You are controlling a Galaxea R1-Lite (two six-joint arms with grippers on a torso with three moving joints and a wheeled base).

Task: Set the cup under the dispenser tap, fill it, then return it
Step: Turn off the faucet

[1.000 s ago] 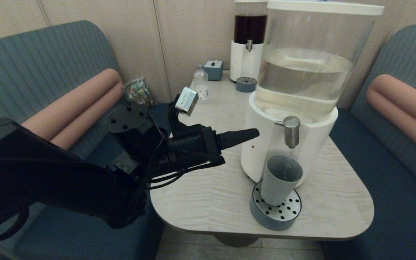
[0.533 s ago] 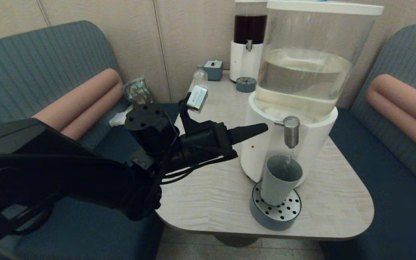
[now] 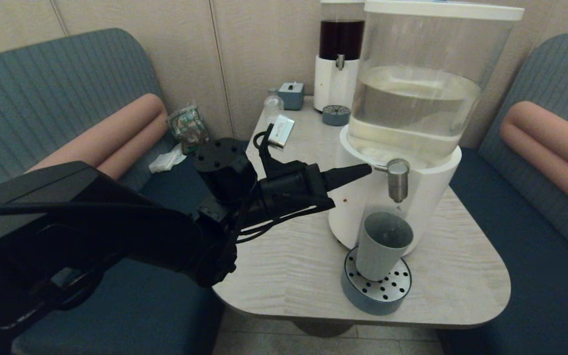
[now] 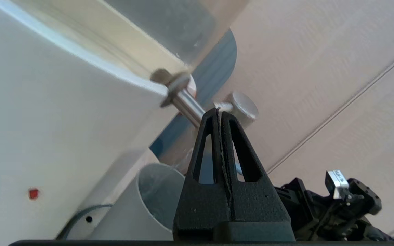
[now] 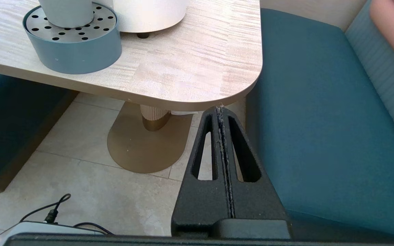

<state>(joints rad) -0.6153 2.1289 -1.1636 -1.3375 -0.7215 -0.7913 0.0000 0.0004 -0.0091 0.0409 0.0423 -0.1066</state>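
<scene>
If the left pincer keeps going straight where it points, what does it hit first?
Most likely the dispenser tap: the shut left pincer points at its side handle, seemingly touching it already.

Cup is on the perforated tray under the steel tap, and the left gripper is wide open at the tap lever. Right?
Not quite. The left gripper is shut, its tip at the dispenser tap, as the left wrist view shows. The cup does stand on the perforated tray beneath it.

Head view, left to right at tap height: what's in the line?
Left end effector, shut, tip at the tap's lever → dispenser tap → white dispenser base → right bench cushion.
</scene>
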